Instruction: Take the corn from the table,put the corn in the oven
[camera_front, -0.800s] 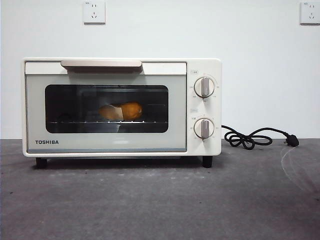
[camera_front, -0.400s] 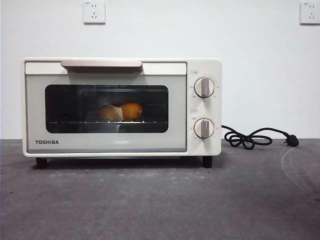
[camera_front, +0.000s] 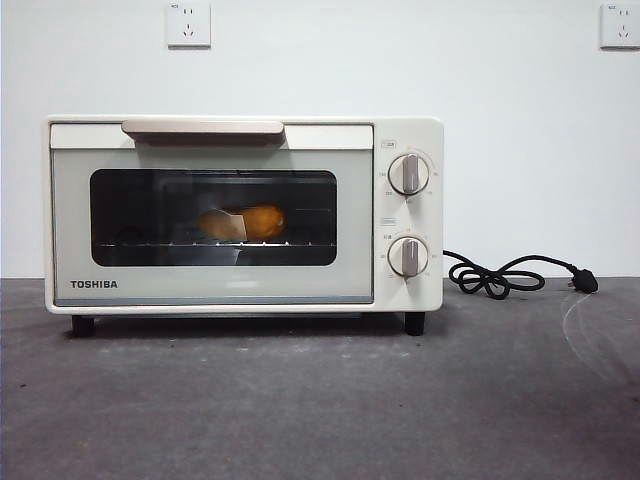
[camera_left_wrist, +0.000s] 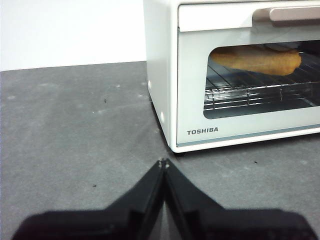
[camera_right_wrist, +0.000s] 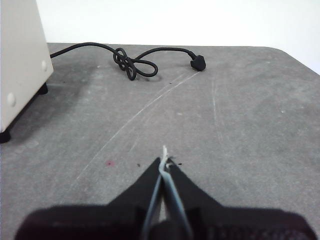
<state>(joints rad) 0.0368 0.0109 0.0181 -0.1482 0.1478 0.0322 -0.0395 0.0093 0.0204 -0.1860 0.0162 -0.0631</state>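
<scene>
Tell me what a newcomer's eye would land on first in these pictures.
First the cream-white oven, standing large on the dark grey table with its door closed. Next the yellow-orange corn, glowing through the dark glass where it lies on the wire rack inside. Off beside the oven's knob side, a black cord lies knotted on the table, its plug unconnected, while the left gripper and the right gripper wait shut, clear of the oven.
</scene>
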